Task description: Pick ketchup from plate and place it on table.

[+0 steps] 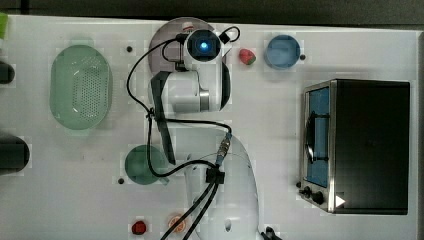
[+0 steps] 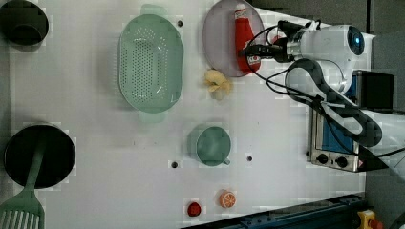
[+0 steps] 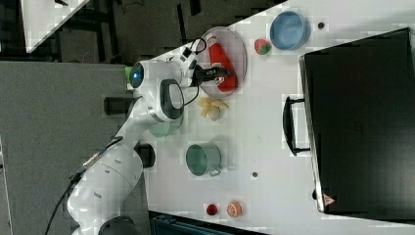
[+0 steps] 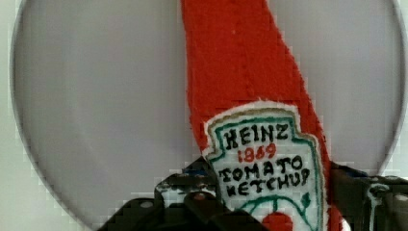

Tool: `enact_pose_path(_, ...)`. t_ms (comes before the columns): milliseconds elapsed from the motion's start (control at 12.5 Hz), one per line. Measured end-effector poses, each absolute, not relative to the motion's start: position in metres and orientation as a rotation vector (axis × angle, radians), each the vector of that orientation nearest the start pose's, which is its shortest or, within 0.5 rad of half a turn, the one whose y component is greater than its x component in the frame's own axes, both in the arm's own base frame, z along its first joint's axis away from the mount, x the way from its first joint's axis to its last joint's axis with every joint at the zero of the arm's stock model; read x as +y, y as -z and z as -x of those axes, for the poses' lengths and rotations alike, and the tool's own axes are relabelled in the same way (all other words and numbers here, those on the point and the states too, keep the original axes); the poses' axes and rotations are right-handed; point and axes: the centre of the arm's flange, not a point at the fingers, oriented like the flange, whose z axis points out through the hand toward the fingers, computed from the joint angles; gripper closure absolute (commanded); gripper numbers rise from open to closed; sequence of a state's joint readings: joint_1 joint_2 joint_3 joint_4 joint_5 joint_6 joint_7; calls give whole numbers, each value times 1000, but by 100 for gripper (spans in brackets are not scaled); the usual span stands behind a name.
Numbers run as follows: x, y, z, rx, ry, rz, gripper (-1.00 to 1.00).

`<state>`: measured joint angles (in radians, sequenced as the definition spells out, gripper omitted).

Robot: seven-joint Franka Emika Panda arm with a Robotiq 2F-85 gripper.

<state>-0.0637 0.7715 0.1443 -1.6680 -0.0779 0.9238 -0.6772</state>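
Wrist view looks straight down on the ketchup (image 4: 250, 110), a red knitted bottle with a white label reading "HEINZ 1869 TOMATO KETCHUP", lying flat on the plate (image 4: 96, 106). The gripper (image 4: 269, 197) has one dark finger on each side of the label end, close against it; whether they are pressing it or only bracketing it cannot be told.

In the left view, the ketchup (image 2: 244, 38) lies at the top centre of the frame on the plate (image 2: 217, 38), whitish cap toward the top edge, with the gripper (image 2: 255, 51) reaching in from the left view's right over its lower end. A yellowish piece (image 2: 218, 84) sits on the table (image 2: 95, 157) just below the plate. The green colander (image 2: 150, 63) lies to the left view's left of the plate.
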Motion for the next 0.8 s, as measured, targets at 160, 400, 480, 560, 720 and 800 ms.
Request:
enact_pose_path(160,45,-164,-683,22,88,3080,-26)
enact_pose_path(400,44,-166,-683,25,80,3082,-26)
enact_pose_path(480,44,-166,-682,32,50,3081,-27)
enact_pose_path(560,44,-169,-679,43,2,3079,-26)
enact_pose_path(720,42,-188,-676,47,-108,3083,-27)
enact_pose_path(800,40,-203,-677,47,-133,3086,-27)
